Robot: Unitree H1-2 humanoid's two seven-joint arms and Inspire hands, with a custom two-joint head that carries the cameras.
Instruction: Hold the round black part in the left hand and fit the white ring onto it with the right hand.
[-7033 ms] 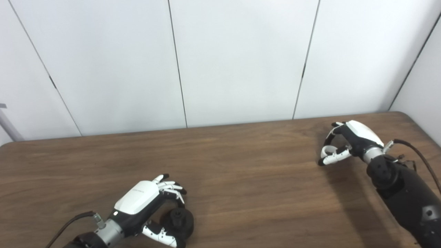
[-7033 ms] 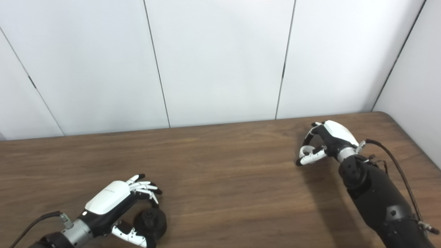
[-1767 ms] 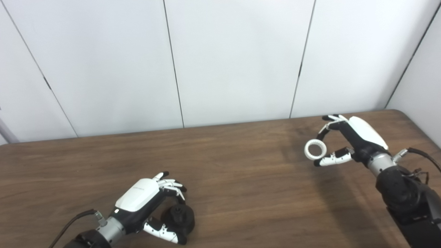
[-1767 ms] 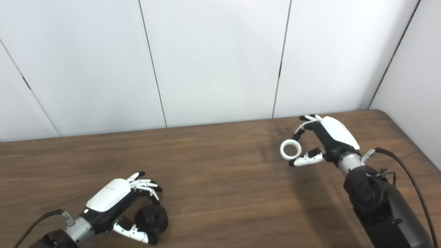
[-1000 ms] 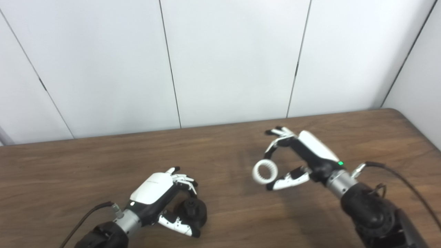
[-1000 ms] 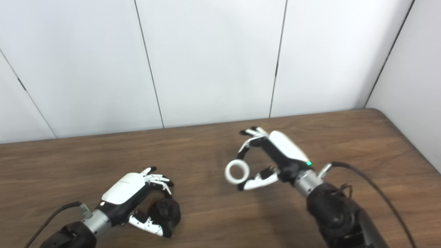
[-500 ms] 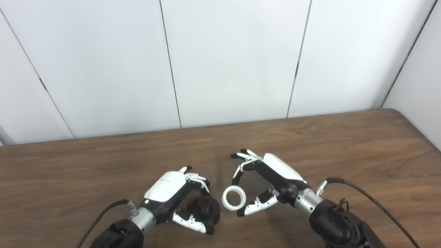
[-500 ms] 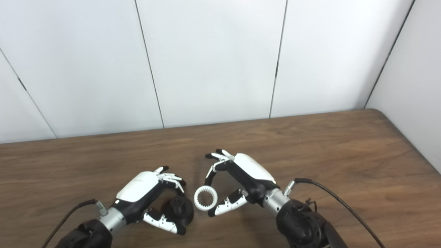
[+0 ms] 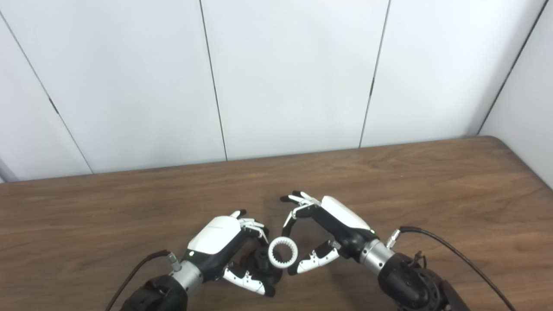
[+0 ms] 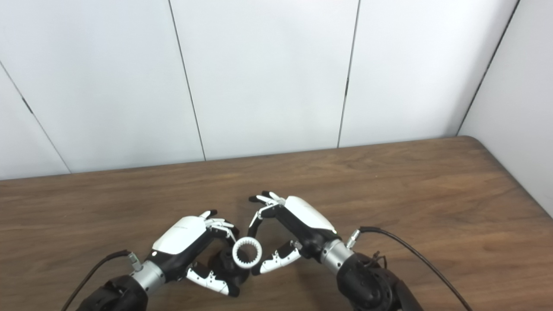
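Wood table (image 9: 432,181): left robot hand (image 9: 216,242) grasps black part (image 9: 261,263); right robot hand (image 9: 332,229) pinches toothed white ring (image 9: 283,254); centre ring over hub first.

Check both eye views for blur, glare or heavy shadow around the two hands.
Left eye view: white ring sharp, teeth legible; black part dark, its detail lost. Right eye view: no glare on the table; soft shadows only beneath left hand and right hand.
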